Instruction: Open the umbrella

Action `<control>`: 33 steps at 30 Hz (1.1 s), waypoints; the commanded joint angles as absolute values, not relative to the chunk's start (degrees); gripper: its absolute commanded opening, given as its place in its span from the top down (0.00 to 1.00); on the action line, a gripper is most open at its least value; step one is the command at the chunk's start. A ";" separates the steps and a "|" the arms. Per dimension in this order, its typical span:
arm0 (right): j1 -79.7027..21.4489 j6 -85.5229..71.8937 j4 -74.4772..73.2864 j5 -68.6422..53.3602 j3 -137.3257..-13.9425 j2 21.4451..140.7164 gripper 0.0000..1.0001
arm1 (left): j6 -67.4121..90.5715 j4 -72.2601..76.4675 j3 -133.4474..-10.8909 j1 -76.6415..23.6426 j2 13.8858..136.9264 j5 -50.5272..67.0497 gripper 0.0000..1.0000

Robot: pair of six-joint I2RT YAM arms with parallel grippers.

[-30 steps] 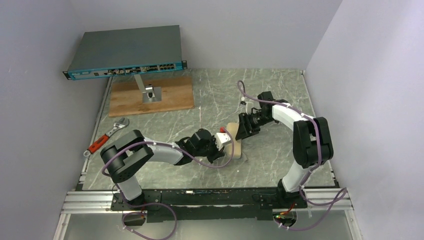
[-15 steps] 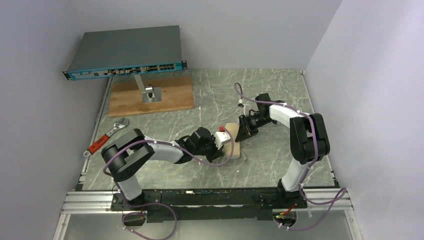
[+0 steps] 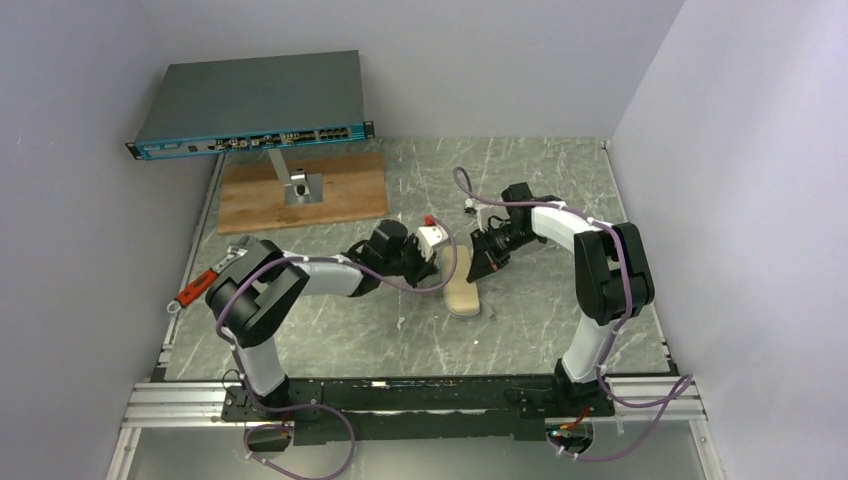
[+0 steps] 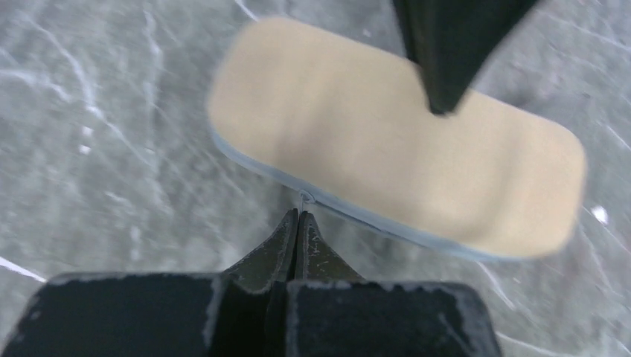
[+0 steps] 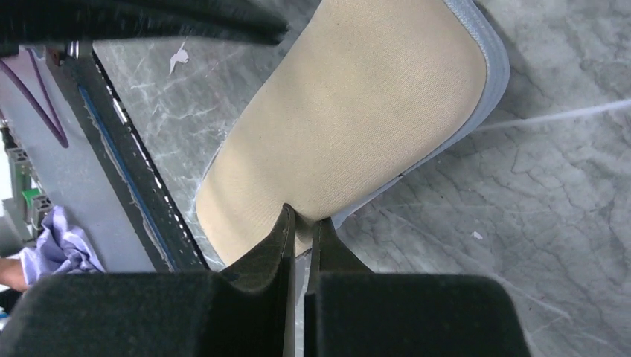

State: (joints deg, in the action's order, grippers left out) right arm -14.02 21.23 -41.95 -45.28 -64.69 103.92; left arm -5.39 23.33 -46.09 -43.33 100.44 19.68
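The umbrella (image 3: 462, 283) is a smooth cream oblong with a blue-grey seam, lying on the marble table (image 3: 540, 320). In the left wrist view the umbrella (image 4: 387, 160) lies just past my left gripper (image 4: 299, 213), whose fingertips are pressed together on a thin white pull at the seam. My left gripper (image 3: 438, 268) sits at the umbrella's left side. My right gripper (image 3: 479, 263) is at its right side. In the right wrist view the right gripper (image 5: 303, 223) is pinched on the edge of the cream umbrella (image 5: 350, 111).
A grey network switch (image 3: 250, 103) stands on a metal post over a wooden board (image 3: 300, 195) at the back left. An adjustable wrench (image 3: 213, 270) with a red handle lies at the left edge. Walls close in the left, back and right.
The right gripper has closed onto the umbrella's edge. The left arm has swung toward the back, and the umbrella has turned and shifted with it.
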 commanded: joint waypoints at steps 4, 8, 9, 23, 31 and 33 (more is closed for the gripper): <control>-15.75 32.56 -42.51 -36.32 -64.01 106.26 1.00 | -4.54 26.04 -54.82 -38.45 105.62 19.68 1.00; -15.40 35.64 -42.69 -35.72 -65.24 105.46 1.00 | -3.26 26.61 -53.85 -37.66 105.34 22.45 1.00; -15.08 35.46 -42.55 -35.92 -66.24 105.35 1.00 | -3.44 26.83 -52.51 -38.28 104.45 22.91 1.00; -12.66 28.57 -45.78 -38.96 -68.48 91.12 0.29 | 5.50 28.39 -39.51 -46.71 94.84 21.64 1.00; -14.45 20.11 -42.50 -33.15 -56.93 77.95 0.13 | 8.98 28.57 -42.68 -48.49 97.90 20.05 1.00; -16.04 21.19 -39.91 -31.09 -54.06 75.82 0.13 | 10.52 29.03 -43.04 -48.52 98.37 19.98 1.00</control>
